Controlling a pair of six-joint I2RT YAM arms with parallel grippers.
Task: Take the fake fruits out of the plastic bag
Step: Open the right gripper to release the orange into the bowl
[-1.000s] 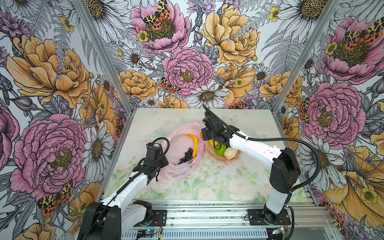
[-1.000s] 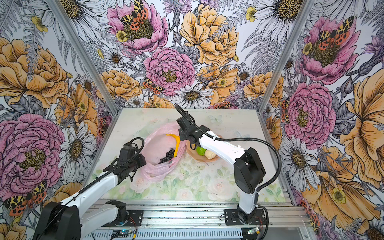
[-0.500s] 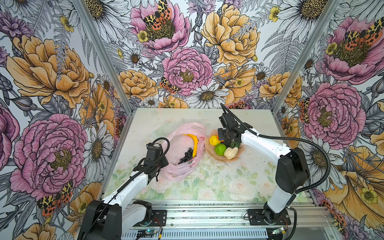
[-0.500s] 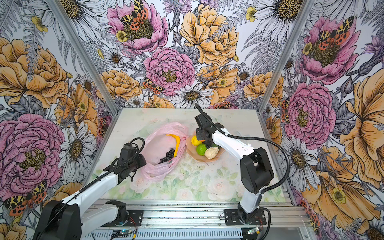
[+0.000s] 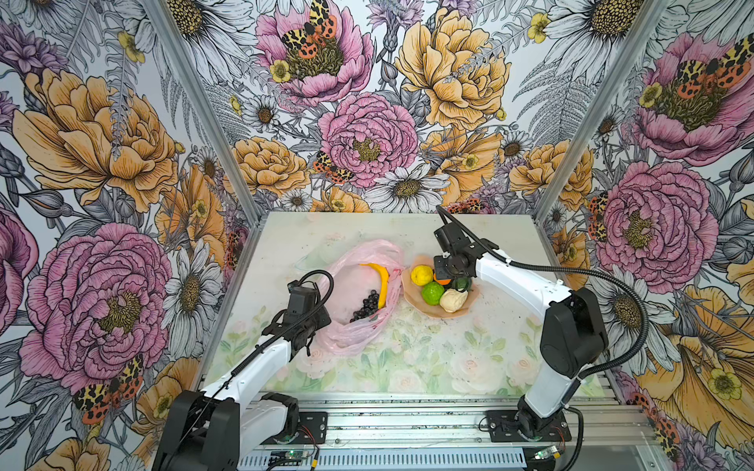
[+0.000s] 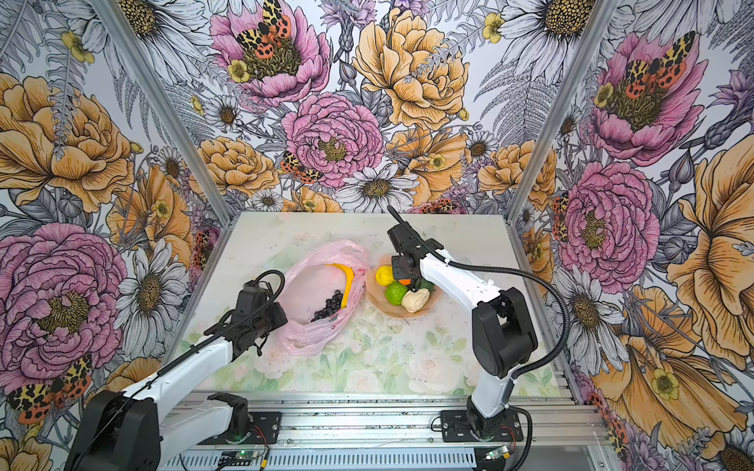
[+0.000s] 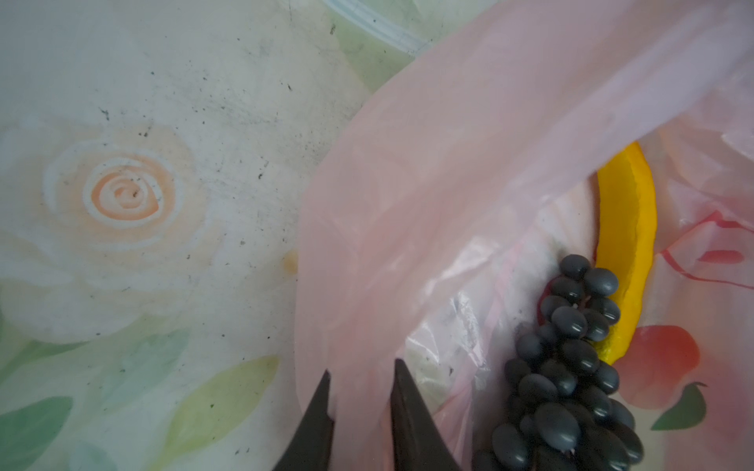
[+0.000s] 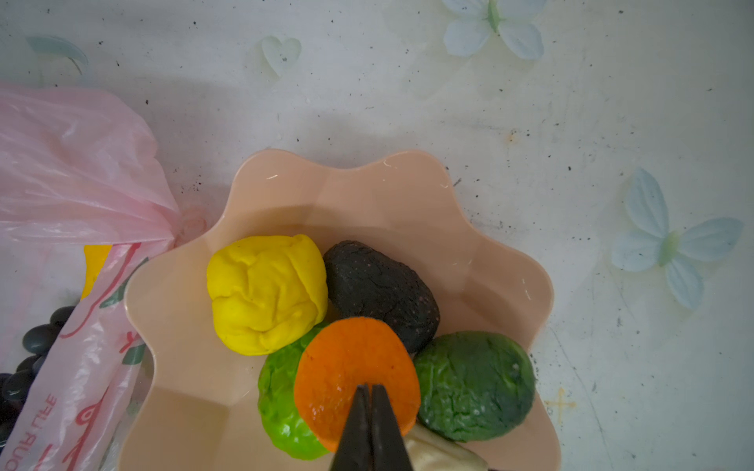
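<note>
Right gripper [image 8: 371,393] first: we see its jaws squeezed together, tips nipping the near edge of the orange [image 8: 347,367], which rides up over the lime [image 8: 281,403] and the dark green fruit [image 8: 475,383] inside the peach bowl [image 8: 367,191]. Beyond the orange sit the lemon [image 8: 265,293] and a blackish fruit [image 8: 381,291], touching each other. The cream lump [image 5: 453,299] lies at the bowl's near side in both top views; from the right wrist we catch only a sliver of it, cut off at the frame edge beside the fingers. Over to the left gripper [image 7: 361,391]: its jaws stand a narrow way apart with a fold of the plastic bag [image 7: 408,204] between them, not yet clamped, at the bag's left rim. Inside the bag, just beside those fingers, lie the grapes [image 7: 567,367], and the banana [image 7: 628,228] curves against them on the far side. The bag rests on the table [image 5: 408,367], its right edge touching the bowl. In the top views each wrist covers its own fingertips, so we can't read either grip from there, and the blackish fruit is lost under the right arm. The grapes run off the left wrist frame, and the banana's far end slips behind pink film.
</note>
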